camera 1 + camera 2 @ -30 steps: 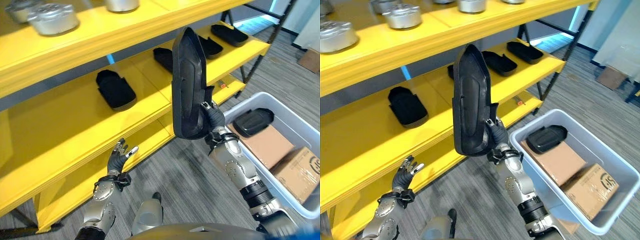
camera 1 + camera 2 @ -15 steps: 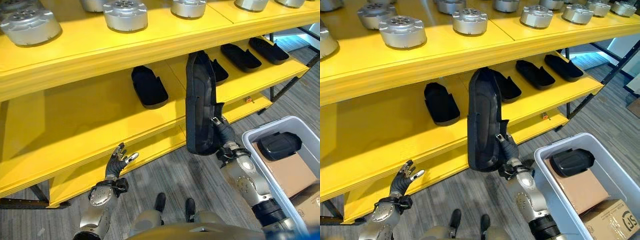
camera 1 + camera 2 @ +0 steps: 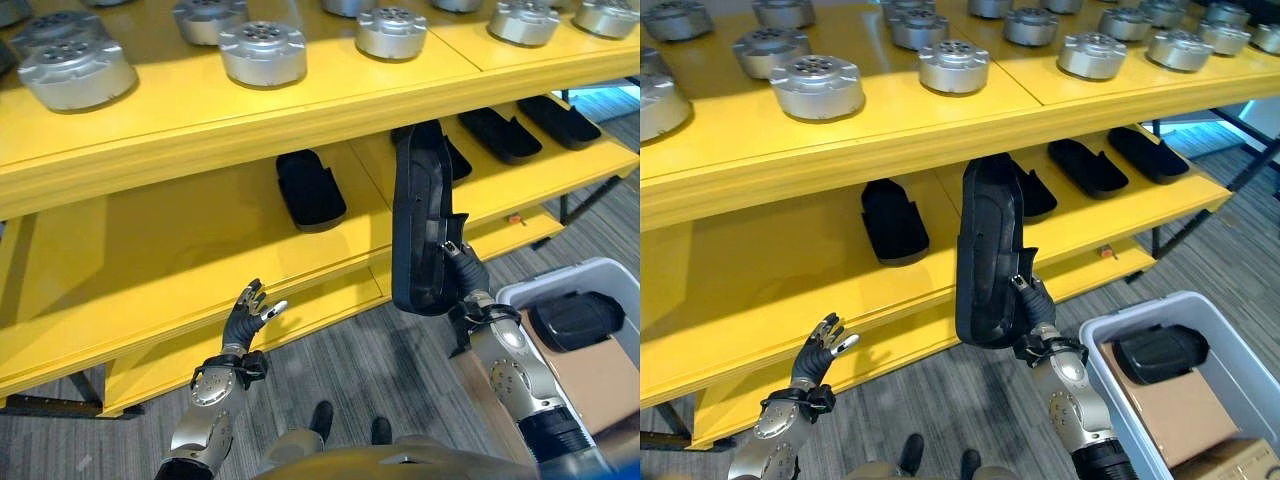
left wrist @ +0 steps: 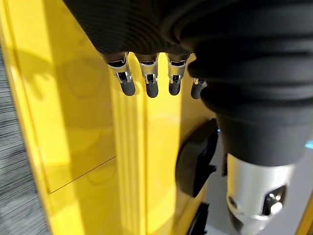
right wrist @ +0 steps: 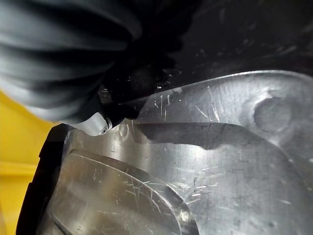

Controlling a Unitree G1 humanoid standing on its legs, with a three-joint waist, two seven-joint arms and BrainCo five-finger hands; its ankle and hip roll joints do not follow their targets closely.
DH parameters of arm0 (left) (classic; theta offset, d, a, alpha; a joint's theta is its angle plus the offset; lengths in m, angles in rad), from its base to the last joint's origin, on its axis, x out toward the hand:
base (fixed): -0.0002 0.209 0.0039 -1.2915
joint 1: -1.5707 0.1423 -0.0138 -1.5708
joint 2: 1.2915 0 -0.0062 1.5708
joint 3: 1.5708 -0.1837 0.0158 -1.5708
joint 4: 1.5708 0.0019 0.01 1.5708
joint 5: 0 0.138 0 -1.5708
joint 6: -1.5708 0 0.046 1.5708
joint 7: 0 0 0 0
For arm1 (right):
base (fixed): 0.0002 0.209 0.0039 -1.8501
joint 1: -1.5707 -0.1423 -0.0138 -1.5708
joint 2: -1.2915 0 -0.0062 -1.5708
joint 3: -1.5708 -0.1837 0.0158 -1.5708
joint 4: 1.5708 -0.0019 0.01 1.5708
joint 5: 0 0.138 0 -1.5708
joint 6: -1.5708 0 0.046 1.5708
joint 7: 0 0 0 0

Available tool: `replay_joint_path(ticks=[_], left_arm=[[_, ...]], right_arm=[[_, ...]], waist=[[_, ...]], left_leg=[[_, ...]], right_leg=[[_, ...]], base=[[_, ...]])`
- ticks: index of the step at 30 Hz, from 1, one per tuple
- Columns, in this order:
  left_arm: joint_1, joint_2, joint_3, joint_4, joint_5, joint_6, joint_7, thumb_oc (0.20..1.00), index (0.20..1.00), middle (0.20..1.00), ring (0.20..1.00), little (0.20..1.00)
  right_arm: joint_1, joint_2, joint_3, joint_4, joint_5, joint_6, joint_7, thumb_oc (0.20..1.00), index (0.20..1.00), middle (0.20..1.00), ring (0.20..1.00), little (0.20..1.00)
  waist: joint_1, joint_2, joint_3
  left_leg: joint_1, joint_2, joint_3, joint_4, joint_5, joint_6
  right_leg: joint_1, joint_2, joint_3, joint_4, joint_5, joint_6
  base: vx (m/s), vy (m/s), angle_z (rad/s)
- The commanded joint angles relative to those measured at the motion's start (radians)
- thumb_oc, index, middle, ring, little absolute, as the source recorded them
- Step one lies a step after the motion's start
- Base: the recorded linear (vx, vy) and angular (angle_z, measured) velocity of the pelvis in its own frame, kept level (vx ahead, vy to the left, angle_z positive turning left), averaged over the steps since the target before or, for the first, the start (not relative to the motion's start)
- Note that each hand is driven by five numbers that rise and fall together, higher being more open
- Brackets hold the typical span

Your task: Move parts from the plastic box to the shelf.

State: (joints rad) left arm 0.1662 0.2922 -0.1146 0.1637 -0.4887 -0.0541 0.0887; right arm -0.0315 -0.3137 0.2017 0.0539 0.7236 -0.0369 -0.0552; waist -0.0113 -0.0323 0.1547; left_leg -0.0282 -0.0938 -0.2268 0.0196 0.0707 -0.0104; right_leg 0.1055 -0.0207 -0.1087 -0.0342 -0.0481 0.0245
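My right hand (image 3: 466, 277) is shut on the lower end of a long black part (image 3: 421, 225), held upright in front of the yellow shelf's middle level (image 3: 200, 250). Up close, the part's scratched inner face (image 5: 195, 161) fills the right wrist view under my thumb (image 5: 105, 121). Another black part (image 3: 575, 320) lies in the grey plastic box (image 3: 1110, 345) at the lower right. My left hand (image 3: 245, 318) hovers open and empty near the shelf's bottom level, fingers (image 4: 146, 81) straight.
Several black parts (image 3: 310, 188) lie in a row on the middle shelf level. Silver round housings (image 3: 262, 52) stand on the top level. Cardboard boxes (image 3: 1170, 405) sit in the plastic box. Grey carpet floor (image 3: 380, 360) lies before the shelf.
The camera has shifted, so the shelf sits lower and more central. My right hand still holds the black part upright, a little nearer the shelf. My left hand has risen slightly.
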Motion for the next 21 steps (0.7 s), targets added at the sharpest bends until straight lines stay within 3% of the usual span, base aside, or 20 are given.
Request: replay_joint_path(ticks=[1,3,4,5,6,7,8,9,10,12,13,15,21], left_arm=[[0.028,0.030,0.040,-0.063,-0.003,-0.043,-0.015,1.000,1.000,1.000,1.000,1.000],[0.045,0.030,0.055,-0.070,-0.024,-0.035,-0.015,1.000,1.000,1.000,1.000,1.000],[0.046,0.030,0.055,-0.071,-0.025,-0.035,-0.015,1.000,1.000,1.000,1.000,1.000],[0.053,0.028,0.058,-0.074,-0.028,-0.033,-0.010,1.000,1.000,1.000,1.000,1.000],[0.057,0.025,0.056,-0.075,-0.034,-0.033,-0.001,1.000,1.000,1.000,1.000,1.000],[0.053,0.021,0.056,-0.074,-0.045,-0.030,0.017,1.000,1.000,1.000,1.000,1.000],[0.054,0.021,0.056,-0.074,-0.045,-0.030,0.017,1.000,1.000,1.000,1.000,1.000],[0.051,0.019,0.056,-0.073,-0.042,-0.028,0.018,1.000,1.000,1.000,1.000,1.000],[0.024,0.021,0.041,-0.059,-0.038,-0.030,0.019,1.000,1.000,1.000,1.000,1.000],[0.021,0.021,0.039,-0.056,-0.041,-0.030,0.010,1.000,1.000,1.000,1.000,1.000],[0.020,0.022,0.032,-0.056,-0.040,-0.032,0.000,1.000,1.000,1.000,1.000,1.000],[0.022,0.021,0.032,-0.060,-0.046,-0.032,-0.005,1.000,1.000,1.000,1.000,1.000],[0.035,0.036,0.027,-0.056,-0.057,-0.035,-0.007,1.000,1.000,1.000,1.000,1.000]], right_arm=[[-0.012,-0.035,-0.044,-0.128,0.043,-0.053,0.040,0.200,0.200,0.200,0.200,0.200],[-0.009,-0.032,-0.046,-0.121,0.054,-0.050,0.034,0.200,0.200,0.200,0.200,0.200],[-0.009,-0.032,-0.046,-0.120,0.054,-0.050,0.034,0.200,0.200,0.200,0.200,0.200],[-0.012,-0.030,-0.038,-0.116,0.055,-0.048,0.029,0.200,0.200,0.200,0.200,0.200],[-0.019,-0.027,-0.034,-0.113,0.056,-0.050,0.020,0.200,0.200,0.200,0.200,0.200],[-0.037,-0.021,-0.023,-0.100,0.067,-0.053,0.003,0.200,0.200,0.200,0.200,0.200],[-0.037,-0.022,-0.022,-0.099,0.067,-0.053,0.003,0.200,0.200,0.200,0.200,0.200],[-0.044,-0.024,-0.020,-0.099,0.059,-0.056,0.001,0.200,0.200,0.200,0.200,0.200],[-0.050,-0.020,-0.021,-0.099,0.056,-0.069,-0.004,0.200,0.200,0.200,0.200,0.200],[-0.050,-0.020,-0.017,-0.101,0.057,-0.064,-0.004,0.200,0.200,0.200,0.200,0.200],[-0.052,-0.021,-0.015,-0.107,0.045,-0.064,-0.003,0.200,0.200,0.200,0.200,0.200],[-0.051,-0.017,-0.016,-0.113,0.047,-0.063,-0.004,0.200,0.200,0.200,0.200,0.200],[-0.079,0.003,0.006,-0.115,0.044,-0.053,0.002,0.200,0.200,0.200,0.200,0.200]], waist=[[0.013,-0.041,0.012],[0.010,-0.059,0.007],[0.012,-0.059,0.009],[0.014,-0.059,0.003],[0.017,-0.054,0.004],[0.017,-0.039,0.001],[0.016,-0.039,0.002],[0.013,-0.028,0.002],[0.005,-0.006,0.009],[0.005,0.006,0.007],[0.012,0.030,0.003],[0.016,0.039,0.003],[0.059,0.023,0.016]], left_leg=[[-0.078,0.006,0.182,0.350,-0.118,-0.054],[-0.070,0.119,0.235,0.300,-0.136,-0.032],[-0.065,0.119,0.237,0.297,-0.137,-0.032],[-0.051,0.184,0.230,0.232,-0.108,-0.036],[-0.033,0.218,0.220,0.170,-0.076,-0.040],[-0.031,0.306,0.191,0.044,0.023,-0.059],[-0.028,0.307,0.191,0.039,0.026,-0.060],[-0.021,0.346,0.208,-0.019,0.069,-0.077],[-0.029,0.408,0.301,-0.071,0.141,-0.109],[-0.003,0.410,0.313,-0.093,0.125,-0.118],[-0.009,0.421,0.308,-0.107,0.134,-0.145],[-0.007,0.413,0.305,-0.107,0.120,-0.141],[-0.036,0.335,0.290,0.004,0.025,-0.114]], right_leg=[[-0.088,0.022,-0.006,0.086,-0.013,0.002],[-0.094,-0.006,-0.018,0.087,-0.020,0.007],[-0.091,-0.006,-0.016,0.088,-0.021,0.007],[-0.096,-0.015,-0.020,0.085,-0.026,0.010],[-0.096,-0.014,-0.021,0.084,-0.035,0.010],[-0.113,-0.012,-0.025,0.095,-0.056,0.010],[-0.113,-0.012,-0.026,0.096,-0.057,0.009],[-0.117,-0.010,-0.036,0.106,-0.070,0.010],[-0.128,-0.027,-0.089,0.139,-0.090,0.012],[-0.132,-0.030,-0.103,0.159,-0.098,0.012],[-0.127,-0.033,-0.122,0.180,-0.110,0.017],[-0.120,-0.045,-0.136,0.185,-0.113,0.022],[-0.035,-0.121,-0.163,0.142,-0.089,0.067]], base=[[0.01,-0.048,0.63],[0.04,-0.020,0.63],[0.05,0.024,0.43],[0.05,0.029,0.24],[0.06,0.074,0.25],[0.03,0.047,0.31],[0.04,0.082,0.50],[0.03,0.155,0.59],[0.02,0.156,0.60],[0.06,0.162,0.62],[0.09,0.165,0.45],[0.11,0.207,0.26],[0.11,0.207,0.29]])
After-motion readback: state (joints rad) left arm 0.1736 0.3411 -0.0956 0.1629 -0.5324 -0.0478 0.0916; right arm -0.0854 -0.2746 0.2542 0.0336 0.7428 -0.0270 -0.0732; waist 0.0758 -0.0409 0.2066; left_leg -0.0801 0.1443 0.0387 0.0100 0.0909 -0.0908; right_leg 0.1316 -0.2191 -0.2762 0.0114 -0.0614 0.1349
